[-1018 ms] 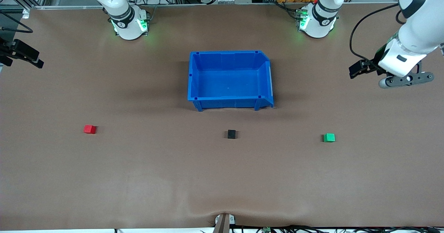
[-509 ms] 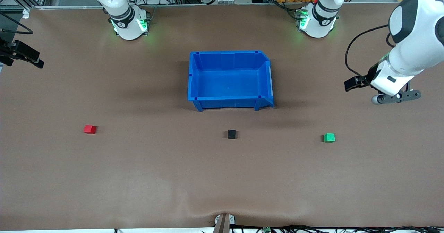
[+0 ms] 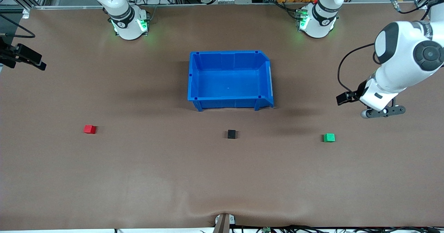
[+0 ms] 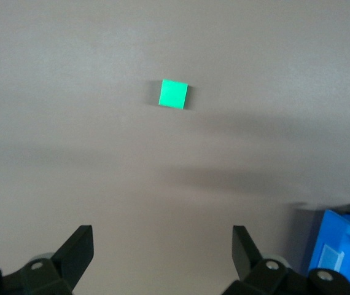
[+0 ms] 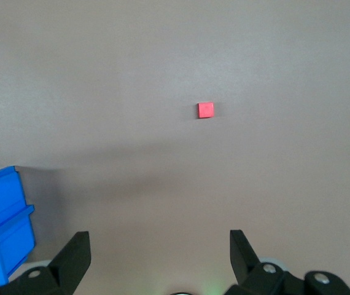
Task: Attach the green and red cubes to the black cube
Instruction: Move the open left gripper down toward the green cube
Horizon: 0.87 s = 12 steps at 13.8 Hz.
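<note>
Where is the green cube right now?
The green cube lies alone on the table toward the left arm's end, level with the black cube and nearer the front camera than the blue bin; the open left gripper hangs close by.

The blue bin point(image 3: 230, 80) is the only big thing on the worktop point(image 3: 138, 177). The red cube point(image 3: 89, 129), black cube point(image 3: 231, 134) and green cube point(image 3: 329, 137) sit well apart, nearer the front camera than the bin, with bare worktop around each.
</note>
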Available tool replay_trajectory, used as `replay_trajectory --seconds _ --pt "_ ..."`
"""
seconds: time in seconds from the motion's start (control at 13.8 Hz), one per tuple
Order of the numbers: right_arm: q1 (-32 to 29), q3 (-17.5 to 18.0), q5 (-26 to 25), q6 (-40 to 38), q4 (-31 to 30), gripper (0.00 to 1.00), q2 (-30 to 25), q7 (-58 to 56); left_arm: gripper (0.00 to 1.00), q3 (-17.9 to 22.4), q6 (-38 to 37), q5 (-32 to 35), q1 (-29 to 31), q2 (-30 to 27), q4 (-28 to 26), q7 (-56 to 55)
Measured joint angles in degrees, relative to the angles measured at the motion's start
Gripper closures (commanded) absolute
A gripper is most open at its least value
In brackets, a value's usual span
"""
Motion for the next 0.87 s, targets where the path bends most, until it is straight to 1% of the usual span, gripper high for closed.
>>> replay_trajectory --seconds 0.36,0.65,0.87 --pt "0.1 0.2 0.0 -0.1 0.0 0.00 0.1 0.0 0.00 0.0 7.2 2.8 0.1 5.4 -0.2 0.0" --pt "0.0 0.1 0.0 -0.3 -0.2 0.00 0.8 0.0 0.00 0.0 13.5 3.0 0.8 10.3 -0.2 0.1" --pt "-0.8 0.0 0.0 -0.5 -0.2 0.00 1.3 0.0 0.00 0.0 16.8 3.1 0.8 13.2 -0.2 0.1"
